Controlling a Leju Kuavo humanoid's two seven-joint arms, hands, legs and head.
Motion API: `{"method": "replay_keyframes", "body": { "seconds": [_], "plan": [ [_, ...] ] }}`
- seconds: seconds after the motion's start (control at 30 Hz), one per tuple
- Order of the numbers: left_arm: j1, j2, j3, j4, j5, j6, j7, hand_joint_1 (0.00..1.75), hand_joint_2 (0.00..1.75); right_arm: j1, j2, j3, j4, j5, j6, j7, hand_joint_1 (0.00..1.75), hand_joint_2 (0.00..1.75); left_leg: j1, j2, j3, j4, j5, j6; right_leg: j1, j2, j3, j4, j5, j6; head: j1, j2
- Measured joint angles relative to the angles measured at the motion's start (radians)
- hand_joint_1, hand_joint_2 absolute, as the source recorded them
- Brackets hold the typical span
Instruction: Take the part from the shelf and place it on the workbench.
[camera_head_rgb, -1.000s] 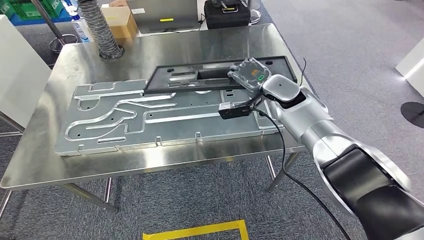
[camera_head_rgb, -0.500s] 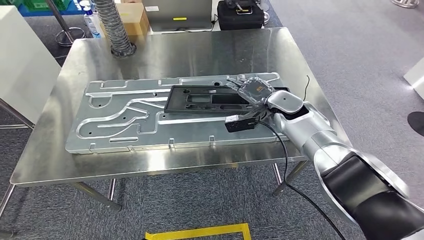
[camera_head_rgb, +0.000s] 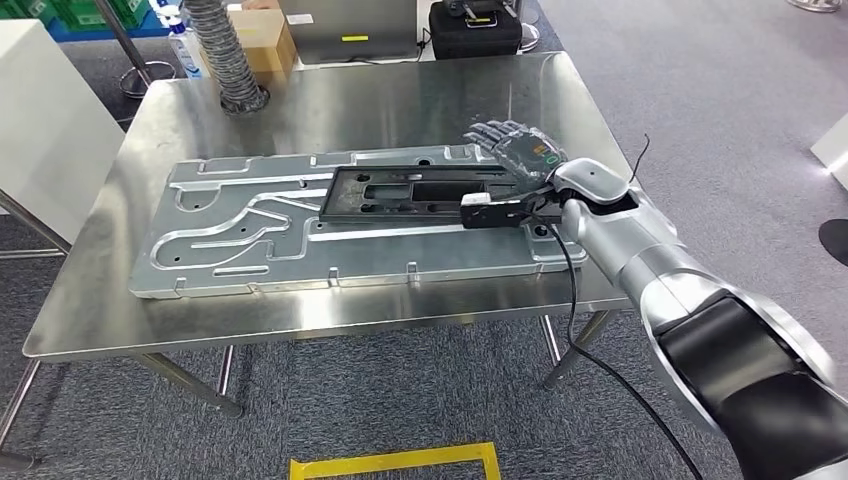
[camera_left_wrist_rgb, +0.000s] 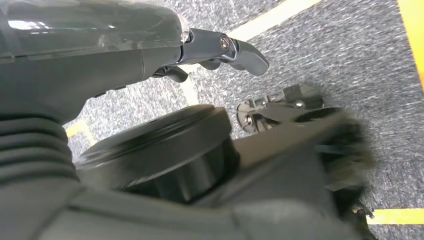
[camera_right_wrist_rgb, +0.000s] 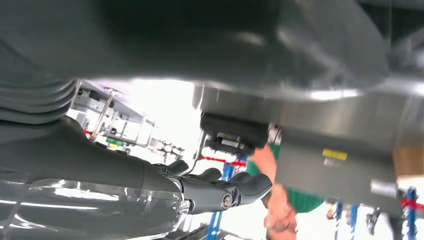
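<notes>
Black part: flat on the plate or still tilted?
Flat: the black part lies level on the metal plate; right hand beside its end.

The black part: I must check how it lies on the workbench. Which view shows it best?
The head view: the black part lies flat on the grey plate, with the right hand at its end. The wrist views do not show it recognizably.

Black for the part (camera_head_rgb: 420, 192), flat on a pale silver embossed plate (camera_head_rgb: 240, 240), itself on a brushed steel-grey tabletop (camera_head_rgb: 330, 105). Dark grey with a small green-and-orange mark for the right robot hand (camera_head_rgb: 515, 150), silver and glossy black for the arm (camera_head_rgb: 680, 300), dark grey again for the left robot hand (camera_left_wrist_rgb: 220, 47). Speckled grey for the floor (camera_head_rgb: 690, 90), yellow for the tape (camera_head_rgb: 395, 462), brown for the cardboard box (camera_head_rgb: 262, 40), green for the crates (camera_head_rgb: 85, 12).
</notes>
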Motion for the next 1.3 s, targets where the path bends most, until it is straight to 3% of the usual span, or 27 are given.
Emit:
{"method": "replay_keyframes", "body": {
  "seconds": [0.07, 0.17, 0.2, 0.27, 0.33, 0.37, 0.4, 0.43, 0.47, 0.53, 0.57, 0.6, 0.67, 0.73, 0.77, 0.83, 0.87, 0.9, 0.93, 0.97, 1.03, 1.1, 1.13, 1.2, 1.23, 1.27, 1.3],
  "plan": [
    [0.003, 0.000, 0.004, 0.000, 0.003, -0.002, -0.001, 0.00, 0.00, -0.024, -0.001, -0.018, 0.000, -0.006, 0.003, -0.001, 0.00, 0.00, -0.006, -0.002, 0.051, -0.095, 0.027, 0.009, -0.002, 0.004, -0.006, -0.002, 0.012, 0.013, 0.000, 0.000],
    [0.010, 0.003, 0.011, 0.000, 0.005, -0.009, -0.001, 0.00, 0.00, -0.044, -0.002, -0.036, 0.000, -0.005, 0.019, 0.002, 0.00, 0.00, -0.017, 0.001, 0.049, -0.114, 0.051, 0.032, -0.009, 0.008, -0.012, -0.012, 0.032, 0.036, 0.000, 0.000],
    [0.012, 0.005, 0.013, 0.000, 0.006, -0.011, -0.002, 0.00, 0.00, -0.046, -0.002, -0.040, 0.000, -0.003, 0.026, 0.005, 0.00, 0.00, -0.018, 0.005, 0.045, -0.119, 0.062, 0.041, -0.011, 0.011, -0.017, -0.007, 0.024, 0.040, 0.000, 0.000],
    [0.014, 0.006, 0.019, 0.000, 0.008, -0.016, -0.003, 0.00, 0.00, -0.058, 0.004, -0.050, 0.000, -0.001, 0.036, 0.011, 0.00, 0.00, -0.018, 0.015, 0.029, -0.128, 0.086, 0.057, -0.012, 0.016, -0.044, 0.057, -0.044, 0.043, 0.000, 0.000],
    [0.015, 0.007, 0.026, 0.000, 0.013, -0.017, -0.006, 0.00, 0.00, -0.078, 0.017, -0.062, 0.001, -0.005, 0.042, 0.016, 0.00, 0.00, -0.023, 0.025, 0.005, -0.128, 0.103, 0.066, -0.008, 0.019, -0.081, 0.184, -0.138, 0.043, 0.000, 0.000],
    [0.016, 0.007, 0.030, 0.000, 0.017, -0.017, -0.008, 0.00, 0.00, -0.088, 0.024, -0.070, 0.002, -0.010, 0.043, 0.018, 0.00, 0.00, -0.026, 0.030, -0.007, -0.128, 0.111, 0.067, -0.006, 0.020, -0.090, 0.239, -0.163, 0.043, 0.000, 0.000],
    [0.018, 0.007, 0.033, 0.000, 0.021, -0.017, -0.010, 0.00, 0.00, -0.095, 0.032, -0.079, 0.002, -0.018, 0.044, 0.018, 0.00, 0.00, -0.028, 0.036, -0.018, -0.127, 0.119, 0.068, -0.004, 0.021, -0.086, 0.267, -0.168, 0.043, 0.000, 0.000],
    [0.020, 0.007, 0.037, 0.000, 0.024, -0.016, -0.011, 0.00, 0.00, -0.101, 0.039, -0.089, 0.002, -0.029, 0.043, 0.018, 0.00, 0.00, -0.030, 0.042, -0.030, -0.126, 0.127, 0.068, -0.001, 0.021, -0.064, 0.259, -0.154, 0.041, 0.000, 0.000],
    [0.022, 0.007, 0.042, 0.000, 0.027, -0.015, -0.012, 0.00, 0.00, -0.104, 0.045, -0.101, 0.002, -0.041, 0.038, 0.017, 0.00, 0.00, -0.031, 0.047, -0.040, -0.125, 0.134, 0.067, 0.001, 0.021, -0.024, 0.214, -0.131, 0.037, 0.000, 0.000],
    [0.026, 0.006, 0.052, 0.000, 0.036, -0.013, -0.014, 0.00, 0.00, -0.109, 0.058, -0.130, 0.001, -0.076, 0.017, 0.012, 0.00, 0.00, -0.034, 0.058, -0.056, -0.120, 0.147, 0.062, 0.010, 0.020, 0.074, 0.075, -0.109, 0.026, 0.000, 0.000],
    [0.029, 0.006, 0.057, 0.000, 0.041, -0.012, -0.015, 0.00, 0.00, -0.108, 0.064, -0.147, 0.001, -0.096, 0.002, 0.008, 0.00, 0.00, -0.034, 0.064, -0.060, -0.119, 0.153, 0.058, 0.014, 0.020, 0.107, 0.022, -0.107, 0.020, 0.000, 0.000],
    [0.033, 0.005, 0.061, 0.000, 0.045, -0.010, -0.016, 0.00, 0.00, -0.103, 0.068, -0.170, 0.001, -0.120, -0.017, 0.003, 0.00, 0.00, -0.034, 0.069, -0.061, -0.119, 0.160, 0.053, 0.018, 0.020, 0.123, -0.011, -0.109, 0.014, 0.000, 0.000],
    [0.041, 0.005, 0.072, 0.000, 0.052, -0.006, -0.017, 0.00, 0.00, -0.074, 0.073, -0.226, 0.001, -0.175, -0.059, -0.007, 0.00, 0.00, -0.029, 0.078, -0.060, -0.125, 0.172, 0.043, 0.021, 0.026, 0.125, -0.029, -0.095, 0.002, 0.000, 0.000],
    [0.048, 0.005, 0.083, 0.000, 0.057, -0.001, -0.015, 0.00, 0.00, -0.011, 0.073, -0.296, -0.004, -0.242, -0.113, -0.023, 0.00, 0.00, -0.024, 0.069, -0.067, -0.108, 0.147, 0.040, 0.023, 0.036, 0.123, -0.045, -0.070, -0.010, 0.000, 0.000],
    [0.052, 0.005, 0.087, 0.000, 0.058, 0.000, -0.013, 0.00, 0.00, 0.037, 0.073, -0.334, -0.010, -0.277, -0.143, -0.034, 0.00, 0.00, -0.022, 0.057, -0.077, -0.073, 0.110, 0.042, 0.023, 0.040, 0.119, -0.051, -0.057, -0.014, 0.000, 0.000],
    [0.060, 0.005, 0.097, 0.000, 0.059, 0.002, -0.011, 0.00, 0.00, 0.160, 0.072, -0.425, -0.034, -0.339, -0.201, -0.057, 0.00, 0.00, -0.020, 0.033, -0.104, 0.052, 0.014, 0.048, 0.026, 0.048, 0.099, -0.055, -0.034, -0.017, 0.000, 0.000],
    [0.064, 0.005, 0.102, 0.000, 0.059, 0.002, -0.010, 0.00, 0.00, 0.231, 0.071, -0.479, -0.051, -0.362, -0.226, -0.068, 0.00, 0.00, -0.020, 0.027, -0.114, 0.118, -0.020, 0.048, 0.027, 0.052, 0.085, -0.055, -0.023, -0.017, 0.000, 0.000],
    [0.067, 0.005, 0.106, 0.000, 0.059, 0.003, -0.009, 0.00, 0.00, 0.304, 0.071, -0.532, -0.068, -0.377, -0.244, -0.075, 0.00, 0.00, -0.018, 0.025, -0.114, 0.162, -0.032, 0.045, 0.028, 0.056, 0.070, -0.055, -0.011, -0.016, 0.000, 0.000],
    [0.069, 0.006, 0.109, 0.000, 0.058, 0.004, -0.009, 0.00, 0.00, 0.372, 0.071, -0.586, -0.086, -0.385, -0.260, -0.077, 0.00, 0.00, -0.016, 0.025, -0.100, 0.175, -0.023, 0.041, 0.028, 0.061, 0.054, -0.054, 0.000, -0.014, 0.000, 0.000],
    [0.070, 0.006, 0.112, 0.000, 0.057, 0.004, -0.009, 0.00, 0.00, 0.436, 0.072, -0.642, -0.103, -0.390, -0.274, -0.074, 0.00, 0.00, -0.012, 0.025, -0.069, 0.153, -0.001, 0.035, 0.026, 0.065, 0.037, -0.053, 0.011, -0.012, 0.000, 0.000],
    [0.066, 0.007, 0.119, 0.000, 0.052, 0.005, -0.008, 0.00, 0.00, 0.554, 0.074, -0.754, -0.132, -0.396, -0.301, -0.063, 0.00, 0.00, -0.001, 0.026, 0.040, 0.026, 0.023, 0.020, 0.022, 0.074, 0.008, -0.050, 0.033, -0.002, 0.000, 0.000],
    [0.061, 0.007, 0.124, 0.000, 0.045, 0.005, -0.008, 0.00, 0.00, 0.667, 0.077, -0.877, -0.155, -0.400, -0.321, -0.066, 0.00, 0.00, 0.001, 0.022, 0.136, -0.108, 0.000, 0.016, 0.022, 0.077, -0.006, -0.049, 0.051, 0.011, 0.000, 0.000],
    [0.059, 0.008, 0.126, 0.000, 0.041, 0.005, -0.008, 0.00, 0.00, 0.719, 0.078, -0.938, -0.163, -0.403, -0.327, -0.070, 0.00, 0.00, -0.003, 0.019, 0.157, -0.144, -0.012, 0.020, 0.022, 0.076, -0.008, -0.050, 0.059, 0.017, 0.000, 0.000],
    [0.058, 0.010, 0.129, 0.000, 0.035, 0.004, -0.008, 0.00, 0.00, 0.805, 0.079, -1.042, -0.165, -0.412, -0.319, -0.078, 0.00, 0.00, -0.007, 0.020, 0.149, -0.158, 0.000, 0.034, 0.016, 0.073, -0.011, -0.053, 0.071, 0.030, 0.000, 0.000],
    [0.058, 0.011, 0.129, 0.000, 0.032, 0.004, -0.009, 0.00, 0.00, 0.841, 0.081, -1.088, -0.164, -0.421, -0.307, -0.081, 0.00, 0.00, -0.008, 0.022, 0.140, -0.160, 0.011, 0.042, 0.012, 0.070, -0.018, -0.044, 0.054, 0.034, 0.000, 0.000],
    [0.057, 0.012, 0.130, 0.000, 0.029, 0.003, -0.008, 0.00, 0.00, 0.874, 0.086, -1.131, -0.161, -0.431, -0.293, -0.086, 0.00, 0.00, -0.007, 0.027, 0.128, -0.163, 0.024, 0.049, 0.010, 0.064, -0.030, -0.016, 0.014, 0.038, 0.000, 0.000],
    [0.057, 0.013, 0.131, 0.000, 0.025, 0.002, -0.008, 0.00, 0.00, 0.904, 0.094, -1.177, -0.154, -0.444, -0.276, -0.091, 0.00, 0.00, -0.007, 0.032, 0.115, -0.164, 0.036, 0.056, 0.010, 0.058, -0.046, 0.031, -0.044, 0.041, 0.000, 0.000]
  ]
}}
